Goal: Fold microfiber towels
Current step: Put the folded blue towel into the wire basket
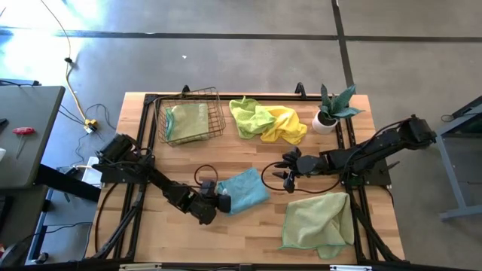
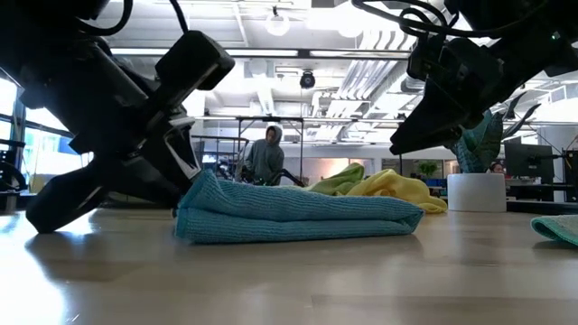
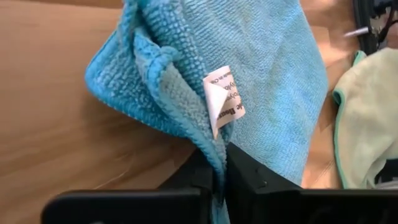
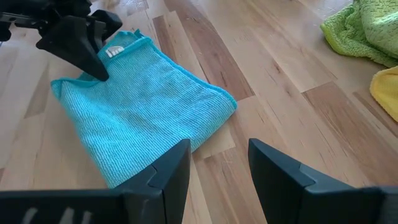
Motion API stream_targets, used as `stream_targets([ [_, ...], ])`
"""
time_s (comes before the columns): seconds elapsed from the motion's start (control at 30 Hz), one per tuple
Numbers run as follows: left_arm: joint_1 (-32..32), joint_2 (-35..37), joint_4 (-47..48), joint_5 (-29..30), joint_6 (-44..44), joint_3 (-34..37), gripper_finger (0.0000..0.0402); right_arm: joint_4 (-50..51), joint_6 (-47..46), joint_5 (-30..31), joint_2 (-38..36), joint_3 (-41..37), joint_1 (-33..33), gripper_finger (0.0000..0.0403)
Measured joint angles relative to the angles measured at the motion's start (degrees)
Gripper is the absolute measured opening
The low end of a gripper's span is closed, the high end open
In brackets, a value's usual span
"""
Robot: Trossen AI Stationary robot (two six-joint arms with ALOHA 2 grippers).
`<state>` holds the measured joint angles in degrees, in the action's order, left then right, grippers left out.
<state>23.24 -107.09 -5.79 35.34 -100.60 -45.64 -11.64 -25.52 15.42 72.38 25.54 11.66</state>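
A small white care tag (image 3: 224,98) was sewn into the hem of the teal towel (image 3: 273,74), right above the left gripper's (image 3: 219,177) closed fingertips, which pinched that same hem. It carried a few lines of dark print, but the tag was curled over on itself and the letters were too small and bent to make out any word. In the right wrist view the same tag (image 4: 114,52) showed only as a white speck. No other writing could be read.
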Motion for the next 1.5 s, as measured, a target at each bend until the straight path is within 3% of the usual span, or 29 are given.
stream_targets([
  [0.33,-2.6,4.2,-0.5,2.1,12.2,0.5,0.0003,0.0,0.0,0.0,0.0,0.0,0.0,0.0154],
  [0.7,-13.5,17.1,1.5,-15.5,35.6,0.3,0.0002,0.0,0.0,0.0,0.0,0.0,0.0,0.0154],
  [0.83,-18.1,23.0,2.2,-18.9,40.9,0.3,0.0002,0.0,0.0,0.0,0.0,0.0,0.0,0.0154],
  [1.2,-31.1,35.4,4.2,-26.9,46.5,0.2,0.0001,0.2,0.0,0.0,0.0,0.0,0.0,0.0154],
  [1.5,-43.2,37.1,-0.3,-36.7,50.3,0.2,0.0005,0.2,0.0,0.0,0.0,0.0,0.0,0.0154],
])
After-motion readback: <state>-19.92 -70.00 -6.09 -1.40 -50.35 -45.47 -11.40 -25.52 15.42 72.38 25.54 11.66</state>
